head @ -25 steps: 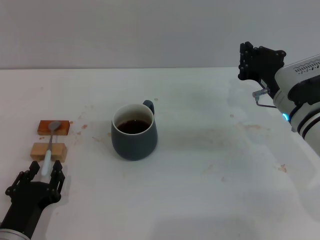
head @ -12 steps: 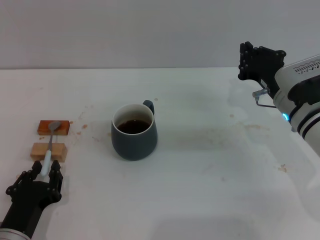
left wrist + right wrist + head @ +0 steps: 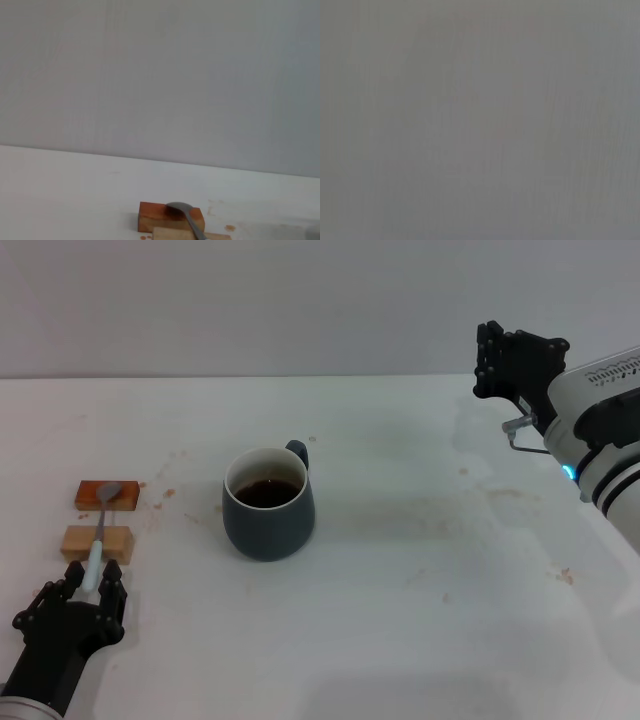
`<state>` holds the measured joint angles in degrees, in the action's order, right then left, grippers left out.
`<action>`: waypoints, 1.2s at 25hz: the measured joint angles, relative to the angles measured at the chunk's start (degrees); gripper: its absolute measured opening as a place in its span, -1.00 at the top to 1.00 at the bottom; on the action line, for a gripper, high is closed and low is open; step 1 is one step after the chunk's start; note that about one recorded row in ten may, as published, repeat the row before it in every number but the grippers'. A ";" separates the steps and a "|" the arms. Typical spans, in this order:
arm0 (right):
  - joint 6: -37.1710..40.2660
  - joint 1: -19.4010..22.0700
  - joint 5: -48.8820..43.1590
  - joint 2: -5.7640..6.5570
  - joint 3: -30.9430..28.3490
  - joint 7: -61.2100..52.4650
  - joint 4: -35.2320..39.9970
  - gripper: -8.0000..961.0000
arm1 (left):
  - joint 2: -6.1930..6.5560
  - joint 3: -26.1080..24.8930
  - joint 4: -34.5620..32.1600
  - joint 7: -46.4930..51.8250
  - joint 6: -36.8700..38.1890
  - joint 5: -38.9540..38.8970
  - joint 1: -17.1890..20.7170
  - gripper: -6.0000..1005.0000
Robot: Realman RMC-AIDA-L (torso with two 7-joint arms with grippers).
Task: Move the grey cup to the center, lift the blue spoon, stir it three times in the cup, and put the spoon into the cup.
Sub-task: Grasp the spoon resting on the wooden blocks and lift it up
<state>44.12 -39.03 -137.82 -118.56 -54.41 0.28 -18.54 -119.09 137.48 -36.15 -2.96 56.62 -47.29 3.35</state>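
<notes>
The grey cup (image 3: 268, 504) stands upright on the white table, left of the middle, with dark liquid inside and its handle at the back. The blue spoon (image 3: 99, 533) lies across an orange block (image 3: 107, 495) and a tan block (image 3: 97, 542) at the left edge. My left gripper (image 3: 86, 586) is low at the front left, open, its fingers on either side of the handle's near end. The left wrist view shows the spoon's bowl (image 3: 182, 210) on the orange block (image 3: 160, 217). My right gripper (image 3: 508, 360) is raised at the back right, closed and empty.
The white tabletop (image 3: 430, 570) carries faint brown stains around the cup and to the right. A plain grey wall (image 3: 300, 300) stands behind the table. The right wrist view shows only that grey wall.
My left gripper's fingers have drawn in slightly around the end of the spoon handle. The cup, spoon and right arm have hardly moved.
</notes>
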 joint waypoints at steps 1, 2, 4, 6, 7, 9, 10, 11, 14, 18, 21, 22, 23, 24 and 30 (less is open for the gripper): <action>0.00 -0.03 0.00 0.00 0.00 0.00 -0.07 0.89 | 0.00 0.07 -0.05 -0.04 -0.01 -0.01 0.05 0.22; 0.00 -0.03 0.00 0.00 0.00 0.00 -0.08 0.89 | 0.00 0.07 -0.05 -0.04 -0.01 -0.01 0.05 0.22; 0.00 -0.05 0.00 -0.01 0.00 0.00 -0.13 0.89 | 0.00 0.07 -0.06 -0.06 -0.02 -0.03 0.07 0.23; 0.00 -0.06 0.01 -0.01 0.00 0.38 -0.25 0.89 | 0.00 0.10 -0.06 -0.16 -0.02 -0.09 0.08 0.23; 0.00 -0.06 0.01 -0.01 0.00 0.38 -0.25 0.89 | 0.00 0.10 -0.06 -0.16 -0.02 -0.09 0.08 0.23; 0.00 -0.05 0.01 -0.01 0.00 1.11 -0.63 0.89 | 0.00 0.16 -0.06 -0.21 -0.03 -0.09 0.08 0.24; -0.01 -0.04 0.01 0.00 0.00 1.16 -0.69 0.89 | 0.00 0.16 -0.06 -0.21 -0.03 -0.09 0.08 0.24; -0.03 -0.04 0.01 0.00 -0.04 1.17 -0.70 0.89 | 0.00 0.16 -0.06 -0.21 -0.03 -0.09 0.08 0.24; -0.47 -0.02 0.01 0.00 -0.46 1.21 -0.77 0.89 | 0.00 0.16 -0.06 -0.21 -0.03 -0.09 0.08 0.25; -0.67 0.00 0.01 0.00 -0.62 1.22 -0.82 0.89 | 0.00 0.16 -0.06 -0.21 -0.03 -0.08 0.04 0.32; -0.69 0.01 0.01 0.00 -0.62 1.25 -0.82 0.89 | 0.00 0.16 -0.06 -0.21 -0.03 -0.08 0.01 0.39; -0.69 0.01 0.01 0.00 -0.62 1.25 -0.82 0.89 | 0.00 0.16 -0.06 -0.21 -0.03 -0.08 0.01 0.39; -0.71 0.01 0.01 0.00 -0.62 1.25 -0.82 0.89 | 0.00 0.16 -0.06 -0.21 -0.03 -0.08 0.01 0.39; -0.71 0.01 0.01 -0.01 -0.62 1.26 -0.82 0.89 | 0.00 0.20 -0.06 -0.21 -0.02 -0.40 0.02 0.39; -0.71 0.06 0.01 -0.01 -0.61 1.29 -0.85 0.89 | 0.00 1.10 -0.06 -0.21 0.18 -3.07 0.01 0.49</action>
<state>43.41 -38.97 -137.81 -118.57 -55.02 1.57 -19.39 -119.09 138.58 -36.21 -3.17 56.80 -50.36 3.36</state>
